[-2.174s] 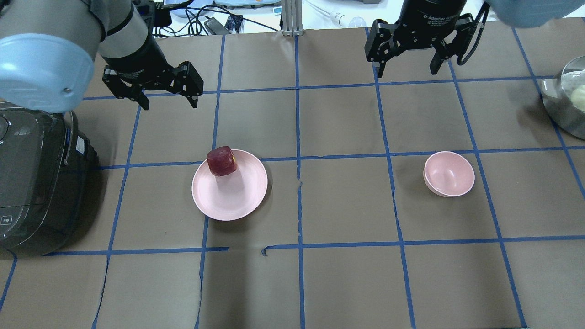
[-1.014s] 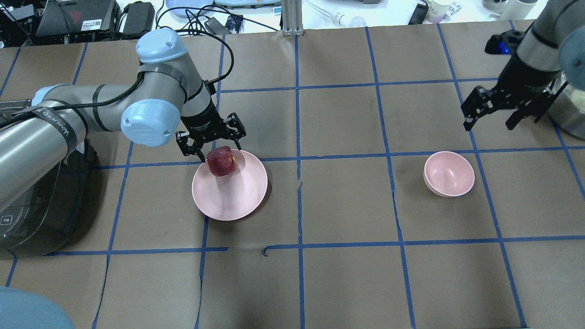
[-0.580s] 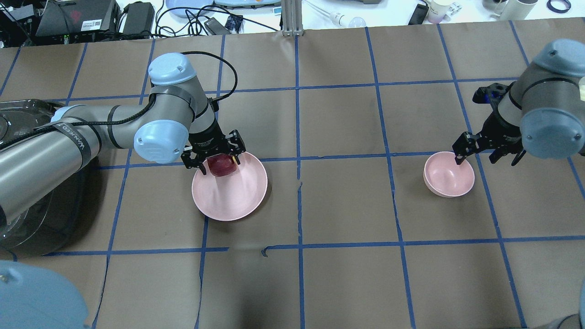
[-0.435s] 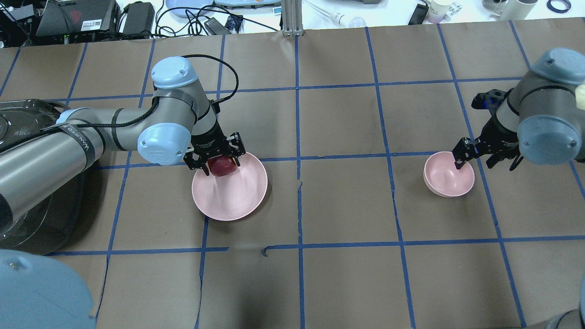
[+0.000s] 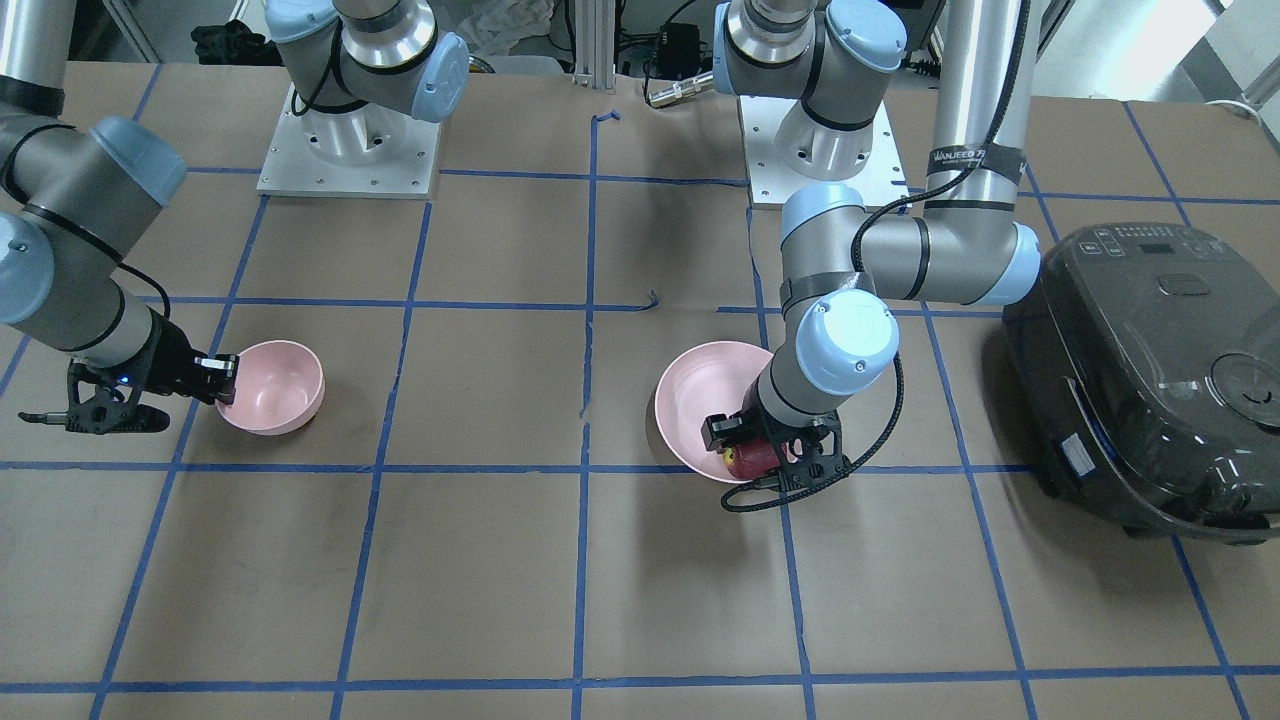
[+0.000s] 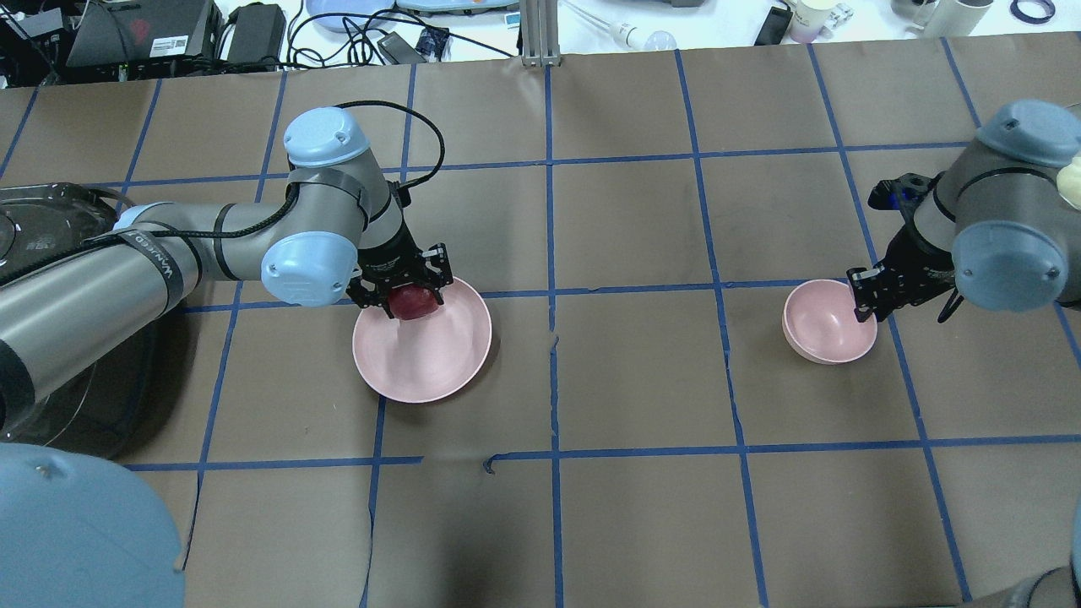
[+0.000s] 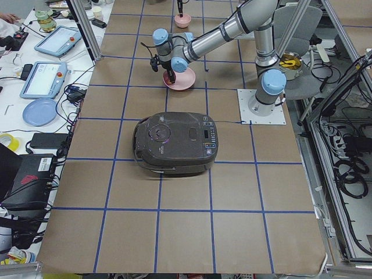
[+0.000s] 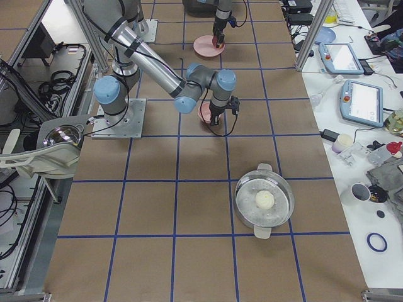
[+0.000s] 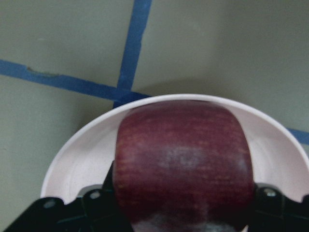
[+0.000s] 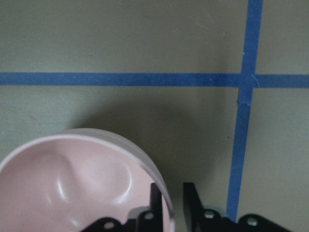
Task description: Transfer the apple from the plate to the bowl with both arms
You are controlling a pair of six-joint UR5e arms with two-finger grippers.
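The dark red apple (image 6: 414, 304) sits at the far edge of the wide pink plate (image 6: 422, 367). My left gripper (image 6: 410, 295) is shut on the apple, one finger on each side; the left wrist view shows the apple (image 9: 183, 159) filling the gap between the fingers (image 9: 91, 200) over the plate's rim (image 9: 77, 150). The small deep pink bowl (image 6: 823, 325) stands to the right. My right gripper (image 6: 863, 306) is closing on the bowl's far right rim; in the right wrist view the rim (image 10: 161, 186) runs between its fingers (image 10: 193, 198).
A dark rice cooker (image 5: 1150, 370) stands at the table's left end, close behind my left arm. A steel pot (image 8: 264, 201) with a pale round item in it stands at the right end. Blue tape lines grid the brown table (image 6: 633, 380).
My left gripper came down over the apple and closed on it; the plate shifted slightly. My right gripper came down to the bowl and is closing on its rim.
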